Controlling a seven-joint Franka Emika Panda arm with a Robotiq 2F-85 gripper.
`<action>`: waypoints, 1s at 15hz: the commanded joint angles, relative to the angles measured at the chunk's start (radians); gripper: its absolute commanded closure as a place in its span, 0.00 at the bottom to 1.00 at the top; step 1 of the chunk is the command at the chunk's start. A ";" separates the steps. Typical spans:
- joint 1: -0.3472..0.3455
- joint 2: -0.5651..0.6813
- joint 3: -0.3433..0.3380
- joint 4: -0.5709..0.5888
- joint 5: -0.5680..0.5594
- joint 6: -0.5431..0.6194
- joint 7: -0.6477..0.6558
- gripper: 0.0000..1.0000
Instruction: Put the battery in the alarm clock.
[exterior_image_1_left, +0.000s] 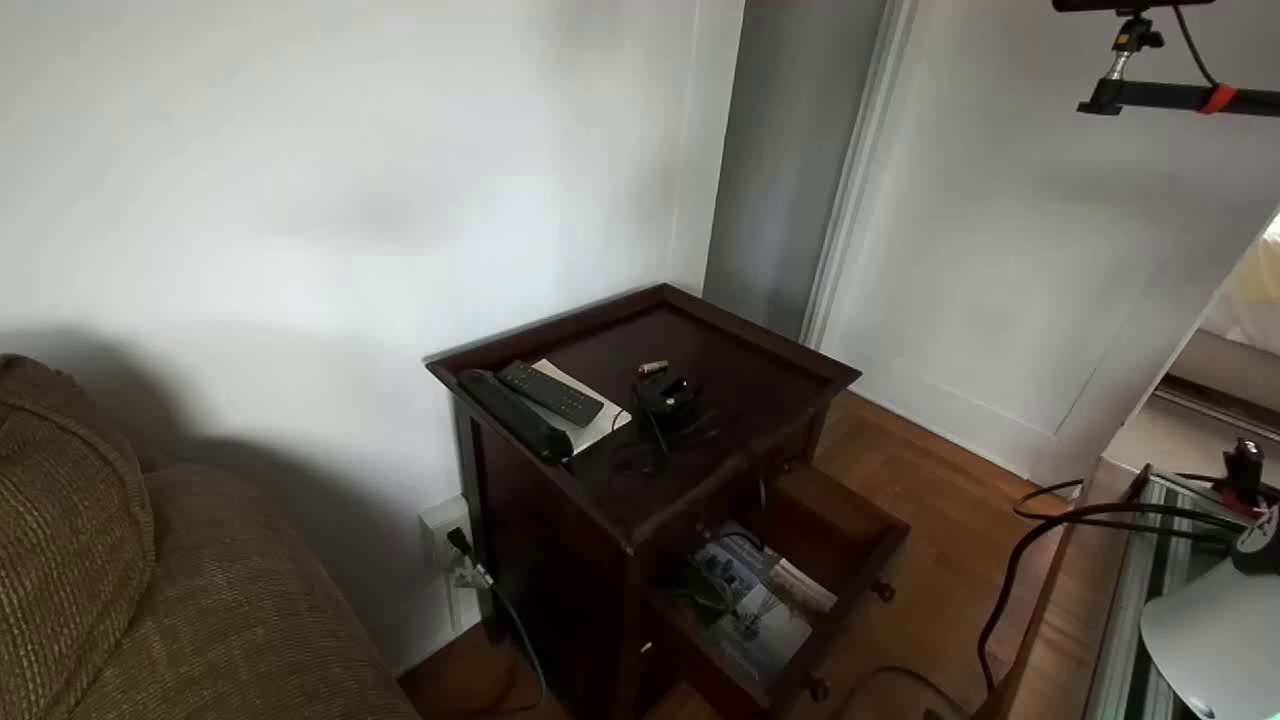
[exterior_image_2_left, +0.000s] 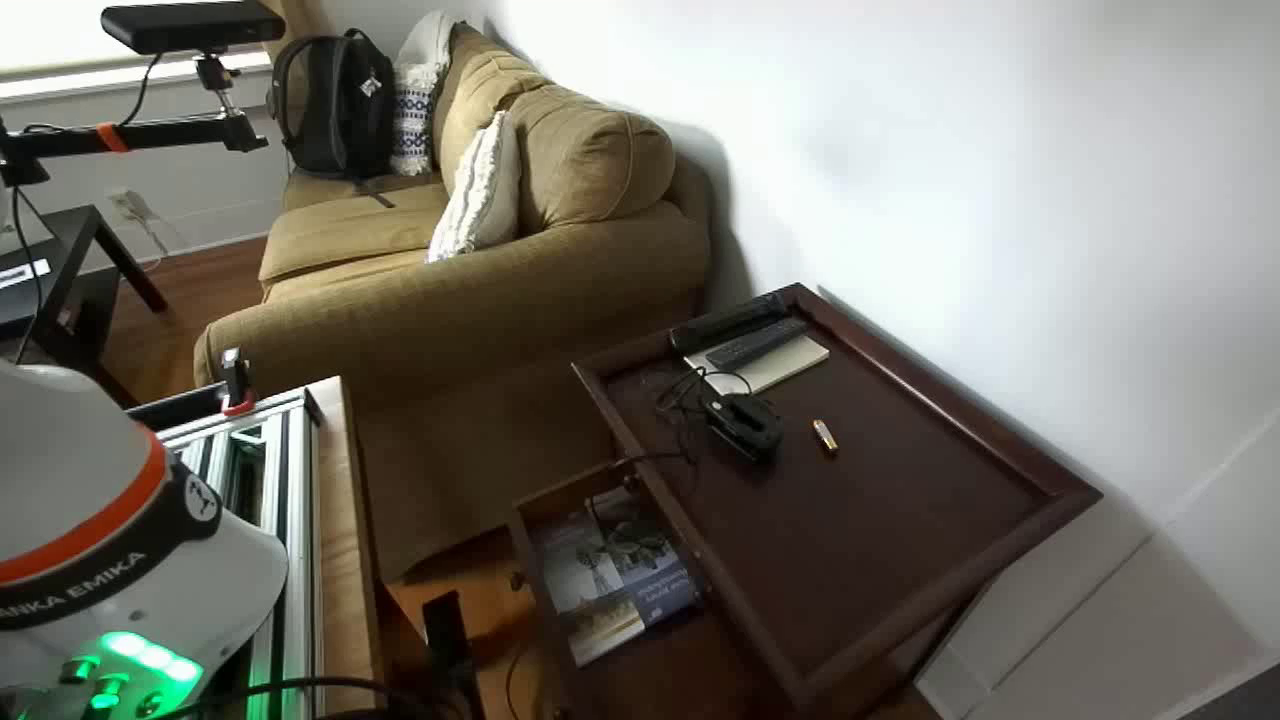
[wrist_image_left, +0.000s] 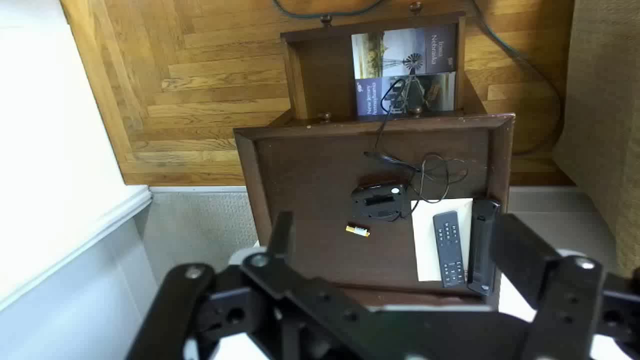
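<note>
Battery (wrist_image_left: 358, 230) and alarm clock (wrist_image_left: 380, 206) lie well below the gripper (wrist_image_left: 395, 227). Only the wrist view shows it, facing down, its fingers (wrist_image_left: 282, 237) spread.

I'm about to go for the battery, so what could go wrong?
The battery lies on its side and may roll if the claw nudges it. Loops of cord beside the alarm clock could snag the claw. Pressing the battery in might slide the alarm clock, since nothing visible braces it.
</note>
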 joint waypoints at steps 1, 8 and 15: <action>0.022 0.006 -0.015 0.004 -0.011 -0.004 0.013 0.00; 0.022 0.006 -0.015 0.004 -0.011 -0.004 0.013 0.00; -0.023 0.051 -0.046 0.005 -0.005 0.033 0.060 0.00</action>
